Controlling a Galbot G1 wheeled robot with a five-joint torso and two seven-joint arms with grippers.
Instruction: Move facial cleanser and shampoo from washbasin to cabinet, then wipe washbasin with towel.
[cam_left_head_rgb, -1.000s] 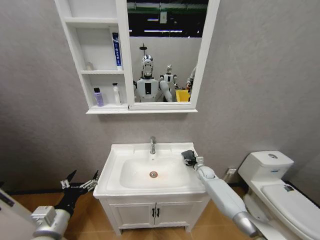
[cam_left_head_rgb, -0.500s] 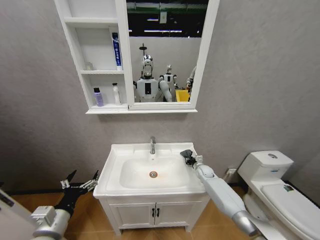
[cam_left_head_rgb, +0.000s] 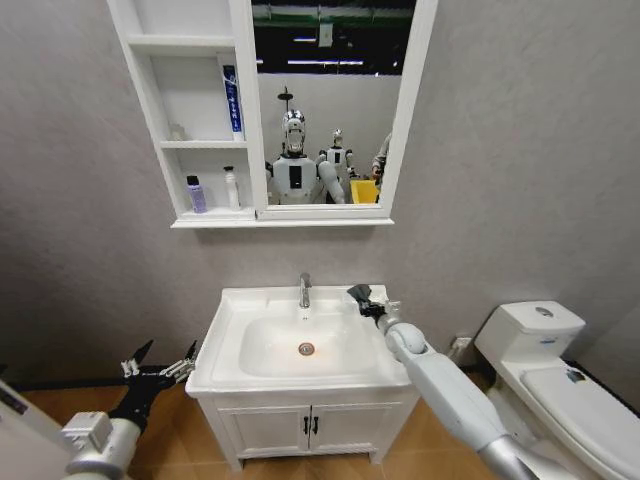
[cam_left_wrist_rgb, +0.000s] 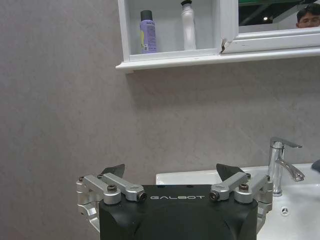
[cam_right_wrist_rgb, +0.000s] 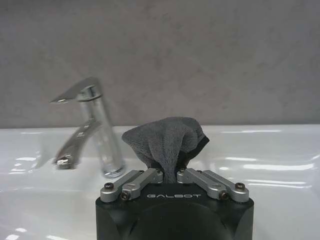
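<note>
**Over the back rim of the washbasin, the towel is on the move**

Over the washbasin's (cam_left_head_rgb: 235, 372) back right corner you have the right gripper (cam_left_head_rgb: 364, 300) pinched shut on the towel (cam_right_wrist_rgb: 165, 140), with the dark grey cloth bunched up between its fingers. Compare the head view from a second ago: the gripper sat lower on the right-hand rim then, and it has since closed on the towel and lifted it up and inward, so it now sits just beside the tap (cam_left_head_rgb: 305, 290), close to the wall. In the right wrist view the tap stands near the cloth, with the white ledge running behind it. You cannot tell from these views whether the cloth is pressing on the ceramic or held just clear of it.

What this means for you: whether the wipe has started along the rim stays open, but it is not under way in the bowl. The oval bowl and its orange-ringed drain (cam_left_head_rgb: 307, 349) lie well apart from the cloth, so by my reckoning most if not all of the wiping is left.

The bottle part of the job looks done. A purple bottle (cam_left_head_rgb: 197, 194) and a white bottle (cam_left_head_rgb: 232, 188) stand side by side in the cabinet's (cam_left_head_rgb: 205, 222) lowest compartment, and no bottle remains on the basin ledge.

Your left gripper (cam_left_head_rgb: 159, 368) hangs low to the left of the vanity, well apart from the basin, with its fingers spread wide and holding nothing.
</note>
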